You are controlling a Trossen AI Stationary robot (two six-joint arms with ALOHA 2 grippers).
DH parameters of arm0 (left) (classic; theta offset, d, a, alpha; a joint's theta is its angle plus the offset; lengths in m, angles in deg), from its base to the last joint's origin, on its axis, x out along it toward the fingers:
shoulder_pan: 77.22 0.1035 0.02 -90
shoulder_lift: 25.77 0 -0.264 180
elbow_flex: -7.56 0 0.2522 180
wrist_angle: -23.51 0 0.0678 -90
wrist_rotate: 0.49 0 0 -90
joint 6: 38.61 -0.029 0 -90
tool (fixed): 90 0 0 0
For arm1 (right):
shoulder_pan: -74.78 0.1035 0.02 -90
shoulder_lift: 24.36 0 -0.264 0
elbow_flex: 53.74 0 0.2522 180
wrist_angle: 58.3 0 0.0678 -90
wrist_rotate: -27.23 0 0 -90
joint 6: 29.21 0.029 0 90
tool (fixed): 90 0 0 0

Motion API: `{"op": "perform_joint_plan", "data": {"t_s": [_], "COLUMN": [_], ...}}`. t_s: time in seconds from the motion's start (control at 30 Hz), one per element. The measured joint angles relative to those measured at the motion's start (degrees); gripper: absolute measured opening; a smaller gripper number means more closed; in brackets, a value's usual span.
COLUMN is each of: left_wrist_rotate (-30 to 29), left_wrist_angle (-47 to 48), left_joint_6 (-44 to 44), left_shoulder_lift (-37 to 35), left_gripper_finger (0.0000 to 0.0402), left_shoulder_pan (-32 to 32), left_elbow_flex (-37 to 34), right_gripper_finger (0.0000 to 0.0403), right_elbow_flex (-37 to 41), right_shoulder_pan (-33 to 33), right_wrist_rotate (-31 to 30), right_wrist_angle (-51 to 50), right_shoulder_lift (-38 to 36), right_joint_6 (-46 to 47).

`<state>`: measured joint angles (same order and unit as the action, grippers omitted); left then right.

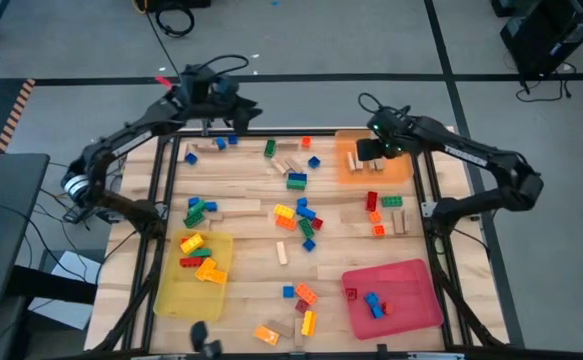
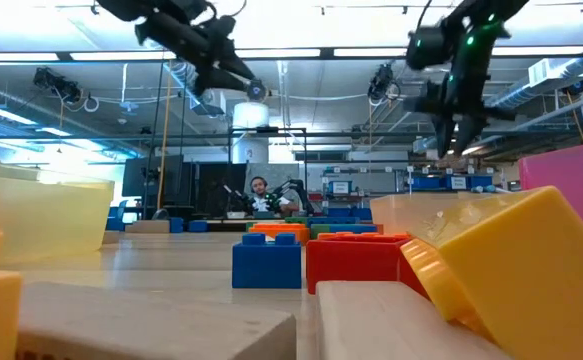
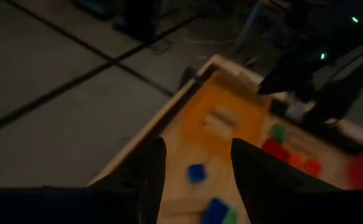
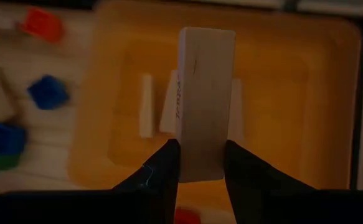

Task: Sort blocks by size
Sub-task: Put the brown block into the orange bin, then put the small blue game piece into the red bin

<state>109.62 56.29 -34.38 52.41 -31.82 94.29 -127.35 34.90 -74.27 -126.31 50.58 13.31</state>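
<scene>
The right gripper (image 4: 198,163) was clamped on a long wooden block (image 4: 205,102), up above the orange tray (image 4: 293,93). The left gripper (image 3: 197,163) hung over the table's far edge, fingers apart and empty.

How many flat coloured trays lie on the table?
3: an orange tray at the far right corner, a yellow tray at the near left, a red tray at the near right.

High view straight down; low view table-level; wrist views share orange tray (image 4: 330,93).
</scene>
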Motion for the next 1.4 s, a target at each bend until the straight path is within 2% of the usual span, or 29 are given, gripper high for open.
{"op": "perform_joint_plan", "data": {"t_s": [0.23,0.43,0.6,0.8,1.03,1.23,1.4], "left_wrist_rotate": [-4.14,-7.85,-8.23,-8.53,-8.64,-8.71,-8.96], "left_wrist_angle": [13.21,11.65,7.73,4.6,4.76,4.89,5.69], "left_joint_6": [-5.83,-3.77,0.74,6.61,6.78,6.59,3.51], "left_shoulder_lift": [-7.45,-16.72,-25.25,-30.51,-30.61,-31.12,-31.9], "left_gripper_finger": [0.0188,0.018,0.0172,0.0171,0.0171,0.0171,0.017], "left_shoulder_pan": [0.0,0.04,0.04,0.04,0.0,-0.17,-1.35], "left_elbow_flex": [-0.51,-9.99,-20.37,-28.0,-30.18,-30.02,-29.97], "right_gripper_finger": [0.0119,0.0119,0.0128,0.0179,0.0219,0.0218,0.0193], "right_elbow_flex": [0.02,0.02,0.02,0.02,0.04,0.07,0.07], "right_shoulder_pan": [-3.72,-5.09,-5.36,-5.31,-5.27,-4.86,-1.75], "right_wrist_rotate": [5.3,7.41,9.68,9.7,10.82,11.36,10.18], "right_wrist_angle": [0.31,0.72,3.45,4.74,4.94,4.89,4.89], "right_shoulder_lift": [9.5,15.67,18.15,18.31,18.31,16.53,8.51], "right_joint_6": [-0.09,-0.95,-2.09,-1.79,-0.46,-0.46,1.61]}}
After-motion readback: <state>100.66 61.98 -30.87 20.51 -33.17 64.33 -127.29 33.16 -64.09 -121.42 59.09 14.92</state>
